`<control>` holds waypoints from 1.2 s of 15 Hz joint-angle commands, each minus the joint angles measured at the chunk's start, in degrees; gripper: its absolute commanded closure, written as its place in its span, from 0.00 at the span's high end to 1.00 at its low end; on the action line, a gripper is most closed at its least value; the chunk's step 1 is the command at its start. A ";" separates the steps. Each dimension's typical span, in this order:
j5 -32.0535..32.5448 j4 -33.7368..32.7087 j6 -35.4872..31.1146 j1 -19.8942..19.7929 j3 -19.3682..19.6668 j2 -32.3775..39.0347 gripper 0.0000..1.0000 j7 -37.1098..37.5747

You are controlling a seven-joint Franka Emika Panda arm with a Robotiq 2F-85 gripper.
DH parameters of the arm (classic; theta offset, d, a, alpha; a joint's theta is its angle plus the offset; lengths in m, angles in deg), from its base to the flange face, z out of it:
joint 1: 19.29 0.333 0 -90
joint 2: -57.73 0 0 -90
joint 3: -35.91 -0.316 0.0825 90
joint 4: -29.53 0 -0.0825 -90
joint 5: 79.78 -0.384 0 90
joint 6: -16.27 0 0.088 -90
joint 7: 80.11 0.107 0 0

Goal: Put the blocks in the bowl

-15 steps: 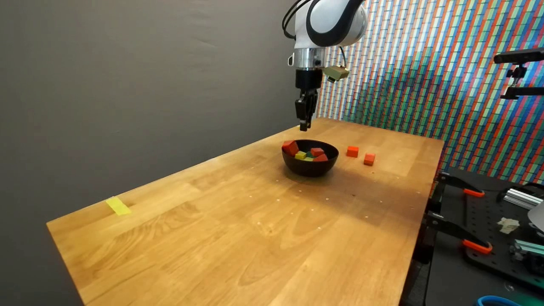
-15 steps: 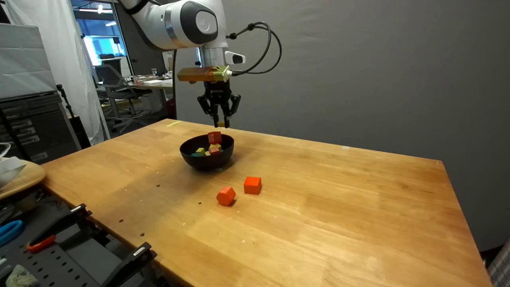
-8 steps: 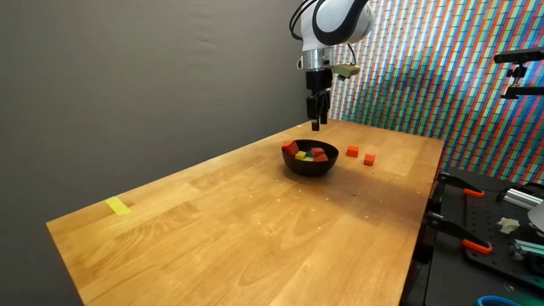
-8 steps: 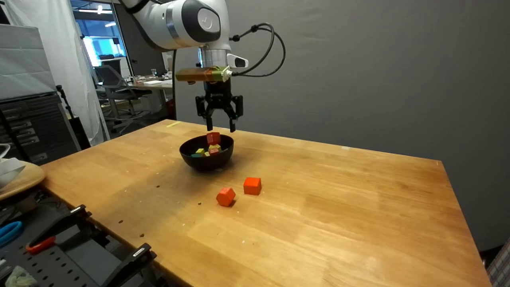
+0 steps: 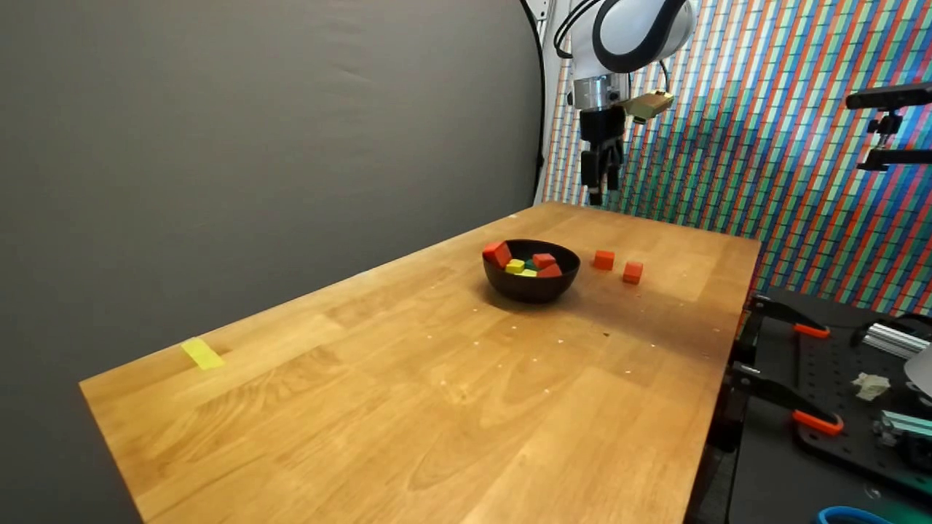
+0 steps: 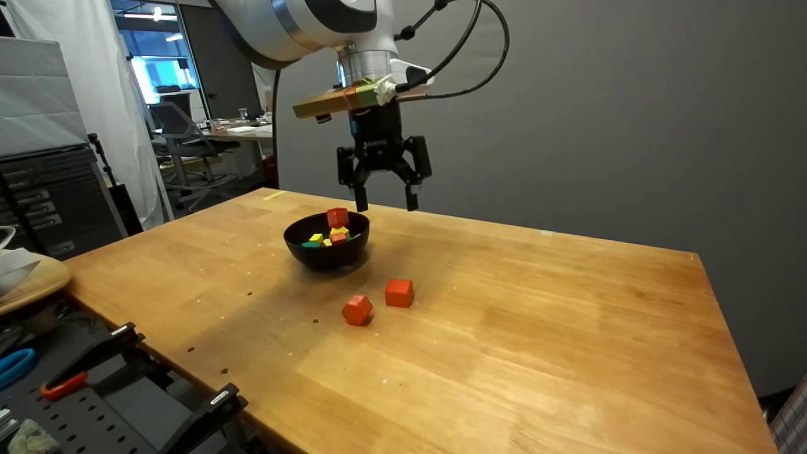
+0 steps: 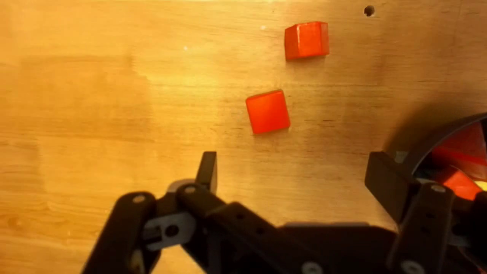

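Observation:
The black bowl [image 6: 325,257] stands on the table and holds several blocks. A red block [image 6: 338,218] sits high against its rim, with yellow [image 6: 316,239] and green [image 6: 311,244] ones lower down. Outside it lie two orange-red blocks, one flat [image 6: 399,293] and one turned on edge [image 6: 357,310]; both show in both exterior views. My gripper [image 6: 387,205] hangs above the table beside the bowl, open and holding nothing. In the wrist view my gripper [image 7: 293,163] has bare wood between its fingers; the flat block [image 7: 268,112] lies ahead of them. The right finger partly covers the bowl [image 7: 428,146].
A flat yellow tape strip [image 5: 202,353] is stuck near the table's far corner. Black clamps with orange parts [image 5: 817,422] grip the table's side, next to a dark cart. A grey wall [image 6: 567,126] runs behind the table [image 6: 536,353].
The fingers, close together a second ago above the bowl, have spread wide. My gripper has moved right in both exterior views, away from the bowl, and tilted slightly. The loose blocks have not moved.

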 commanded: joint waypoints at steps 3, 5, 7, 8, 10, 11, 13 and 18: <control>-0.32 3.13 -3.86 -2.50 -1.57 -2.53 1.00 -14.07; -2.23 4.05 -7.56 -3.96 -1.94 -2.63 1.00 -21.24; -1.93 1.90 -5.89 -3.11 -1.59 -0.32 1.00 -18.27; -3.23 2.29 -7.17 -3.84 -1.82 -0.35 1.00 -21.01; -2.58 2.44 -8.31 -4.02 -1.73 0.41 1.00 -21.59; -0.69 1.94 -7.89 -3.61 -1.30 1.67 1.00 -20.28; 0.75 1.17 -7.19 -3.85 -1.20 3.73 1.00 -19.65; -1.55 -1.47 -6.28 -5.20 -2.03 9.92 1.00 -19.54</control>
